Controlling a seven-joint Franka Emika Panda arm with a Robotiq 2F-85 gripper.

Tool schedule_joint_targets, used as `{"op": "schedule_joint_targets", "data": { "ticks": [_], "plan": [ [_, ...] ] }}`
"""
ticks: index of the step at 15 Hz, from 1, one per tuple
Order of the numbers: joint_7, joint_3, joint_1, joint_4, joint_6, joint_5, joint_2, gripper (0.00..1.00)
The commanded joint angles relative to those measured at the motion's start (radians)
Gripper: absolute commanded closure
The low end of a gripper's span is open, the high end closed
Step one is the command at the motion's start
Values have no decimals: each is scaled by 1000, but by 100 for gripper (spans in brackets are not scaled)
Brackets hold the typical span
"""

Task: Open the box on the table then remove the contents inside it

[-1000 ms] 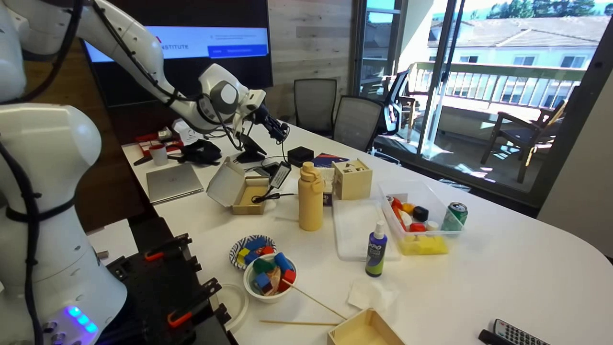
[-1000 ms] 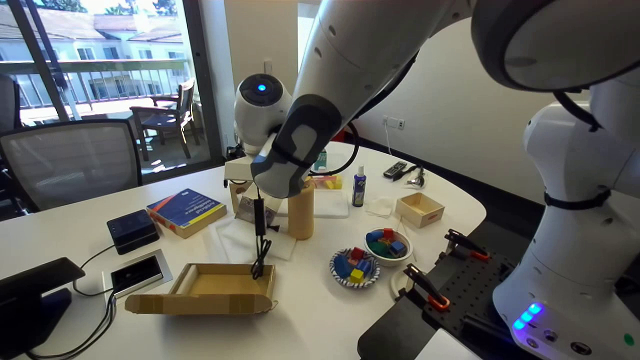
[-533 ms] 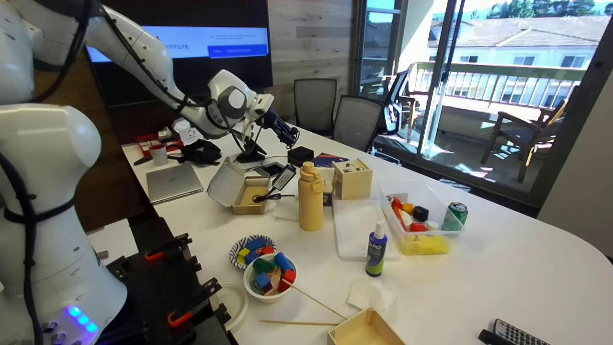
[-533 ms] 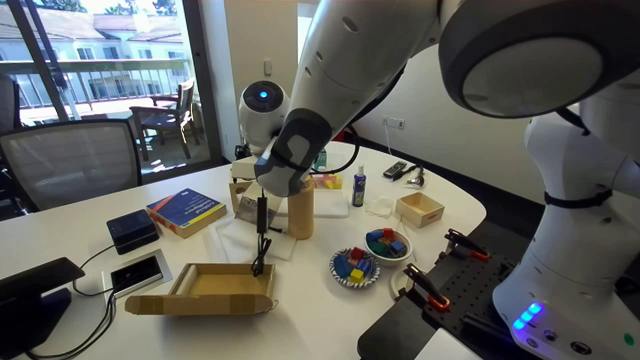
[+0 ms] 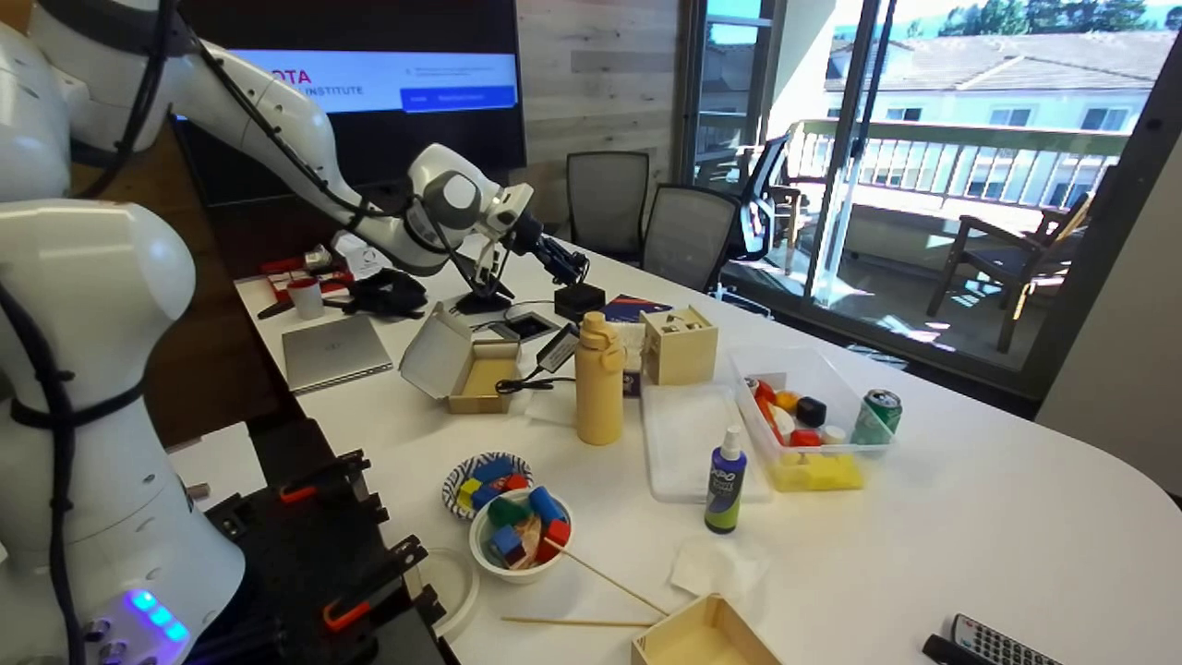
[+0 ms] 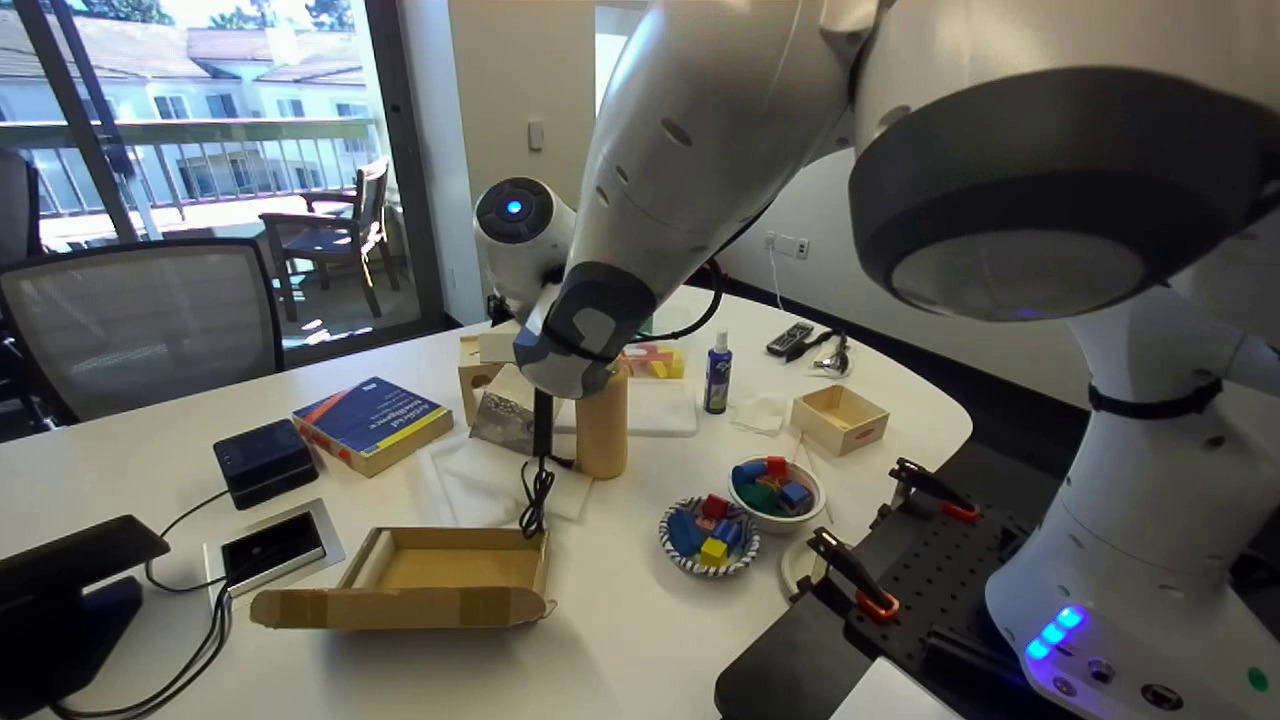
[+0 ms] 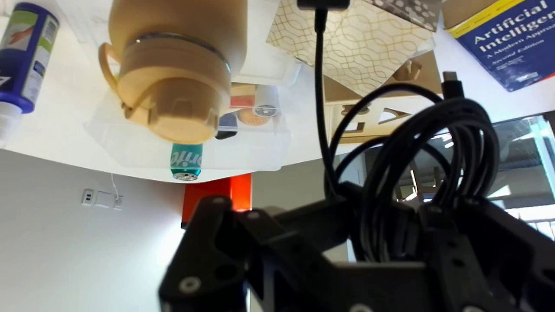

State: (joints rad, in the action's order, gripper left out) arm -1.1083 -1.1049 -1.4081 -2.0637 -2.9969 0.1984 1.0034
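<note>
While the gripper (image 7: 390, 208) hangs above the white conference table (image 5: 923, 545), its fingers are clamped on a coiled black cable (image 7: 459, 110), with a metal-tipped plug (image 7: 452, 89) sticking out of the loops beside them. From the fingers a single strand runs down to a black power adapter (image 6: 542, 425), which hangs beneath them and looks tilted in an exterior view. Lower again under the fingers, past the adapter, dangles a looped black cord (image 6: 536, 500).

The tan-brown cardboard box (image 6: 450, 560) sits on the table below the fingers, just off to the side of the hanging adapter, its flap lid (image 5: 437, 356) raised and tilted back. In both exterior views the cord overlaps an edge of the box; whether the two touch, I cannot tell.

Also lower than the fingers, the yellow bottle (image 5: 600, 392) stands upright near the adapter, with a light-wood box with cutouts (image 5: 681, 349) past it. An Artificial Intelligence textbook (image 6: 372, 425) lies flat, farther from the fingers than the adapter.
</note>
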Motion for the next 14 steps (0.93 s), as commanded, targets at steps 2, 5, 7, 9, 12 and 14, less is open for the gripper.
{"op": "schedule_joint_targets", "data": {
  "ticks": [2, 5, 7, 9, 12, 14],
  "plan": [
    [19, -24, -19, 26, 62, -33, 80, 100],
    [91, 5, 4, 30, 76, -72, 43, 100],
    [156, 39, 31, 34, 89, -83, 10, 93],
    [196, 70, 50, 36, 96, -83, -5, 67],
    [233, 98, 69, 46, 116, -83, -12, 45],
    [251, 111, 80, 49, 125, -82, -27, 30]
  ]
}}
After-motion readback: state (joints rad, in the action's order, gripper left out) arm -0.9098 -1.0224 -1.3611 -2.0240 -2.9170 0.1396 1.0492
